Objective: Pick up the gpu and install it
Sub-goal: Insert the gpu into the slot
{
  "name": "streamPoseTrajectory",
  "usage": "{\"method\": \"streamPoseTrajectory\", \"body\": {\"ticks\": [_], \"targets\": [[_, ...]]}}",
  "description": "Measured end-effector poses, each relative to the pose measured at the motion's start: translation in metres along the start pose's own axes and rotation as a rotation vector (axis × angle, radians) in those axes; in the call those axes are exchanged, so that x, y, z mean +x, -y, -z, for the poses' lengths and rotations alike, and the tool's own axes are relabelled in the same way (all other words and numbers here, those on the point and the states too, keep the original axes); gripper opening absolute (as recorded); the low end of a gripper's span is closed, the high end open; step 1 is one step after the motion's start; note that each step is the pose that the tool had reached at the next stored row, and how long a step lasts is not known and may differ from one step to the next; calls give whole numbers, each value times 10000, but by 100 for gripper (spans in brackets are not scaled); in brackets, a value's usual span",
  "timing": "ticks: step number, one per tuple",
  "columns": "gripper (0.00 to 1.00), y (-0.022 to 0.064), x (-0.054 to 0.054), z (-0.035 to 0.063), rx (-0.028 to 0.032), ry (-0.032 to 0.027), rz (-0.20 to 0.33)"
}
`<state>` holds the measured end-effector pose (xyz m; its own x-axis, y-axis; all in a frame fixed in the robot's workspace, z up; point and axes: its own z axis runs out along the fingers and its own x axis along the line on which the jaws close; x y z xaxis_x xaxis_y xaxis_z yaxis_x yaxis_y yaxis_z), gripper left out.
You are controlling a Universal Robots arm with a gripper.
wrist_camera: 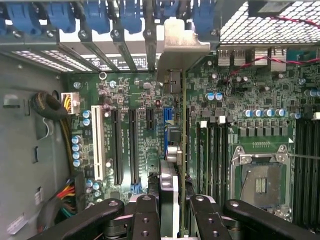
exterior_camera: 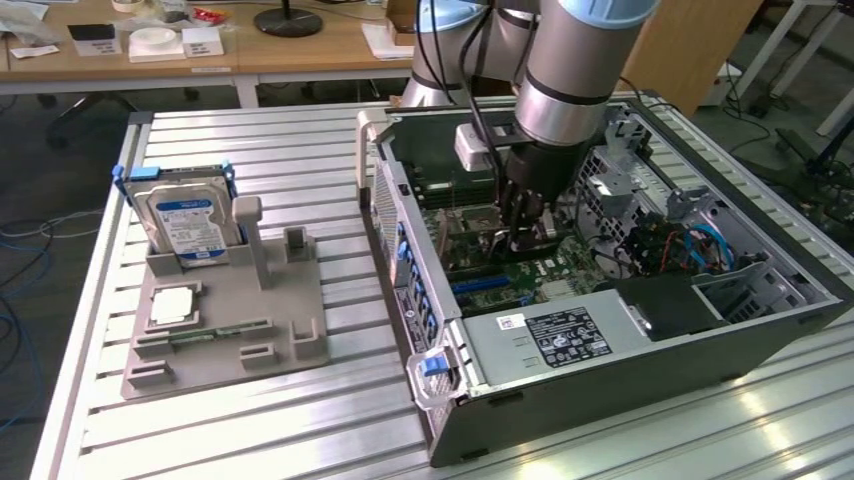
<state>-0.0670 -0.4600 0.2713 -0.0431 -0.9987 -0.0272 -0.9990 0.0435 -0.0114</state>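
Observation:
Inside the open computer case (exterior_camera: 601,390), my gripper (exterior_camera: 523,232) reaches down over the green motherboard (exterior_camera: 534,272). The wrist view looks along the gpu (wrist_camera: 169,187), seen edge-on, with my gripper (wrist_camera: 170,217) shut on it between its black fingers (wrist_camera: 145,220). The card's pale metal bracket (wrist_camera: 184,42) stands at the case's rear wall, among the blue slot latches (wrist_camera: 100,15). The card lies in line with the motherboard (wrist_camera: 135,95), beside the long black expansion slots (wrist_camera: 117,145). Whether its edge sits in a slot is hidden.
A silver hard drive (exterior_camera: 194,222) with a blue-white label stands in a grey fixture (exterior_camera: 227,330) on the slatted table (exterior_camera: 267,150). The power supply (exterior_camera: 561,335), cables (exterior_camera: 674,245), CPU socket (wrist_camera: 262,182) and wire bundle (wrist_camera: 65,195) crowd the case.

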Motion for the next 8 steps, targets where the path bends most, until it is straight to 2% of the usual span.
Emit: {"method": "streamPoseTrajectory", "body": {"ticks": [5, 8], "targets": [[28, -20, 3, -78, -2, 0, 0], [28, -42, 4, -87, -3, 0, 0]]}}
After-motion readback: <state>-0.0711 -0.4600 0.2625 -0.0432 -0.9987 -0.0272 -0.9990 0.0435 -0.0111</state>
